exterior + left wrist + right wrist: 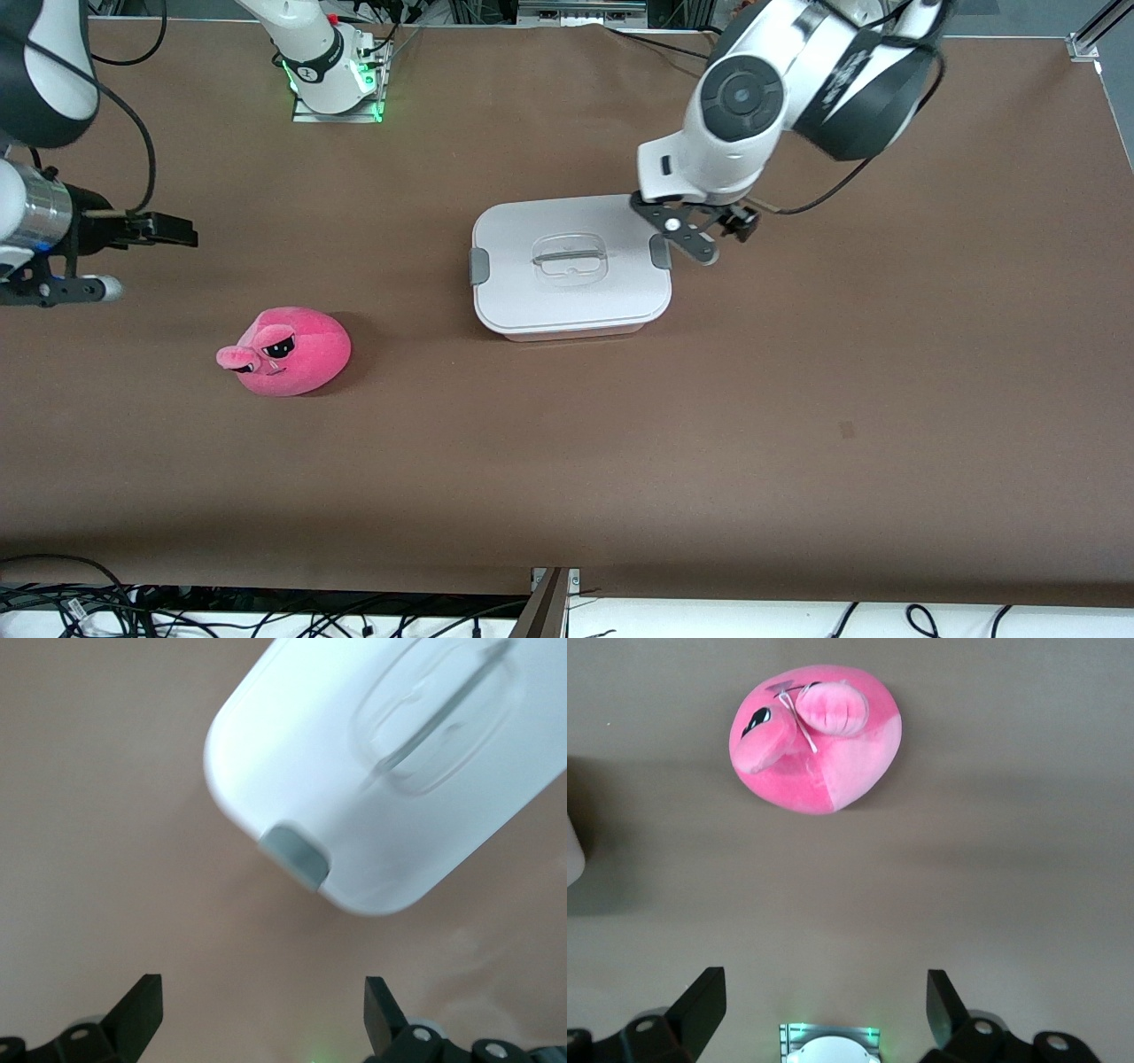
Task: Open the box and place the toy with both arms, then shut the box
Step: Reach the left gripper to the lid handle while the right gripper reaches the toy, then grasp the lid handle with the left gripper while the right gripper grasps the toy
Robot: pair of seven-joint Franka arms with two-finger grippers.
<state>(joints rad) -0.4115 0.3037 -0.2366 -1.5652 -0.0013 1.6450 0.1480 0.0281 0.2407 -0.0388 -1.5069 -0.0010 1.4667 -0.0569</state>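
Observation:
The box (567,297) stands shut in the middle of the table, its white lid (292,753) on, a grey clip (479,265) at each end and a clear handle (571,260) sunk in the centre. The toy (288,350), a hot-pink plush with dark eyes, lies toward the right arm's end, nearer the front camera than the box. My left gripper (704,229) hangs open and empty just off the box's end clip (297,853); the wrist view shows the left gripper (263,1005) short of that clip. My right gripper (173,232) is open and empty in the air; the right wrist view shows the right gripper (824,997) short of the toy (815,740).
The right arm's base (332,71) glows green at the table's back edge and shows below the right gripper's fingers (828,1047). Cables (266,611) trail along the table's front edge. Brown table surface (797,399) spreads around the box and toy.

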